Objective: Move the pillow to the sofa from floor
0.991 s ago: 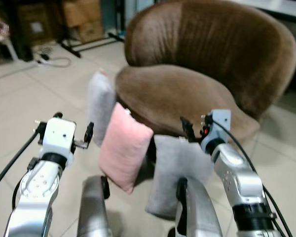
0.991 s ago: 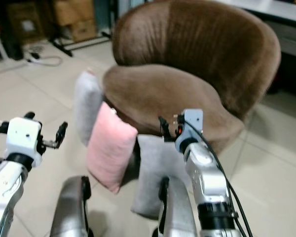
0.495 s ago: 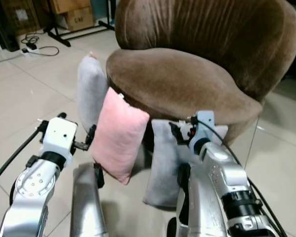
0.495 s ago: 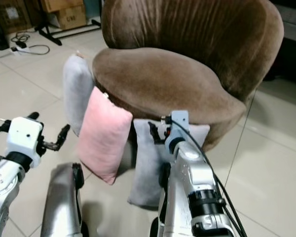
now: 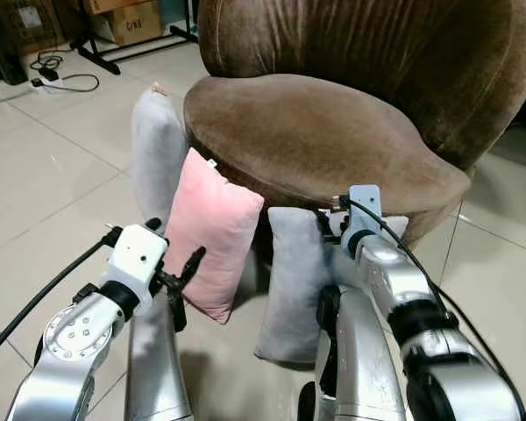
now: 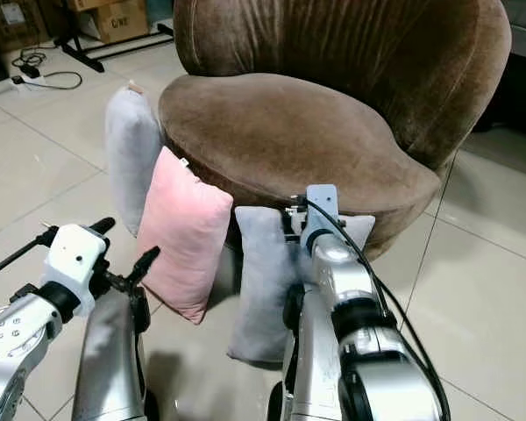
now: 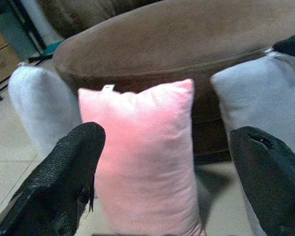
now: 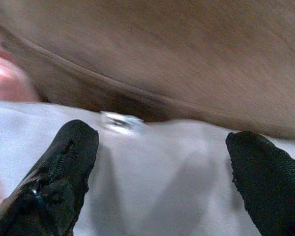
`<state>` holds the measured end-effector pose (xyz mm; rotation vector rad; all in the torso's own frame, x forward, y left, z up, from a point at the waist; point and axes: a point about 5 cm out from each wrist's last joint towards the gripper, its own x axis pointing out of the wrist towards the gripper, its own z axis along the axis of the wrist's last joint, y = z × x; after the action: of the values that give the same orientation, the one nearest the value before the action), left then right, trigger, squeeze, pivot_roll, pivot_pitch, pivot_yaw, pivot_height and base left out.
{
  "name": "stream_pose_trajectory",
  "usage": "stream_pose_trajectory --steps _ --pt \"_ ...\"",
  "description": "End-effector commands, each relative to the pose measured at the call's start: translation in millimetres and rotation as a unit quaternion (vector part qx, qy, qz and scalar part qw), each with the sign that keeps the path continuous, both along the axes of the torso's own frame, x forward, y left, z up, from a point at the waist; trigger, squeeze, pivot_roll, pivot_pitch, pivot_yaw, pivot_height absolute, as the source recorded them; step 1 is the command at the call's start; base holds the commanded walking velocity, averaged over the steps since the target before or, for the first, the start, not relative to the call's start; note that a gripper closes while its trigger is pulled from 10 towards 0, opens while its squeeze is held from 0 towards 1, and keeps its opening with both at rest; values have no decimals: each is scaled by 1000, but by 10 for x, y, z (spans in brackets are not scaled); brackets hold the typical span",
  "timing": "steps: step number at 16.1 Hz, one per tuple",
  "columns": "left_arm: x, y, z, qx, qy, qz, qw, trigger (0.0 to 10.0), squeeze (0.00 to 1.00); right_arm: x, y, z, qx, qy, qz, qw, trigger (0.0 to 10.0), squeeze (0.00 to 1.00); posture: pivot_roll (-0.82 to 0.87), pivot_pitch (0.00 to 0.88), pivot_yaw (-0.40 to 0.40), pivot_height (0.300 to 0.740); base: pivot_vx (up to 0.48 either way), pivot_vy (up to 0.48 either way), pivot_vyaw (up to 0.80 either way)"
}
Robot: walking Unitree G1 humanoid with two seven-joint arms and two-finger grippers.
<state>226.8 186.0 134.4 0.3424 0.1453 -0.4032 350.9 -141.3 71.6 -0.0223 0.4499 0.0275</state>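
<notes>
Grey plush sits right under my right gripper [image 8: 157, 162]: fingers spread wide over the top edge of the grey pillow [image 5: 294, 272], which leans on the floor against the brown sofa [image 5: 324, 132]. I should sink both fingers past that edge before closing, or the fabric will slip. My left gripper [image 7: 162, 162], also spread, faces the pink pillow [image 5: 212, 232]. Since half a second ago, my left arm has swung nearer that pillow.

3 pillows [image 5: 212, 234] stand on the floor [image 5: 44, 175] (side by side) against the sofa [image 5: 316, 132] front.
</notes>
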Motion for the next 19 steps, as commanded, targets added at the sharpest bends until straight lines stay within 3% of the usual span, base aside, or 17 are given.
stream_pose_trajectory --steps 1,3,4,6,7,8,9,10,19 --pt "-25 -34 12 -2 4 -14 1000 10000 0 -7 -115 -50 -18 18 -36 999 10000 1000 -15 0 -51 365 0 0 0" --pt "-72 -77 17 -10 14 -32 999 10000 0 -44 -133 -184 30 71 -66 995 10000 1000 -11 0 -54 365 0 0 0" --pt "-91 -100 12 -16 24 -47 998 10000 0 -68 -82 -250 36 92 -52 994 10000 0 -10 0 -57 365 0 0 0" --pt "-151 -136 -26 -24 54 -76 995 10000 0 -128 40 -357 80 127 -37 988 10000 0 -9 0 -62 365 0 0 0" --pt "-174 -141 -33 -22 59 -85 994 10000 0 -117 99 -345 117 121 -40 985 5137 0 -12 0 -62 365 0 0 0" --pt "-181 -137 -32 -21 59 -84 994 10000 0 -100 145 -322 152 112 -43 981 2235 0 -13 0 -62 365 0 0 0" --pt "-183 -135 -30 -22 59 -84 995 10000 0 -95 156 -317 162 110 -45 980 2235 0 -13 0 -62 365 0 0 0" --pt "-184 -133 -36 -21 60 -83 995 10000 0 -94 181 -316 157 107 -32 981 0 0 -11 0 -63 365 0 0 0" --pt "-204 -144 -47 -19 74 -92 993 10000 0 -154 250 -401 103 110 -16 988 0 0 -7 0 -59 365 0 0 0"
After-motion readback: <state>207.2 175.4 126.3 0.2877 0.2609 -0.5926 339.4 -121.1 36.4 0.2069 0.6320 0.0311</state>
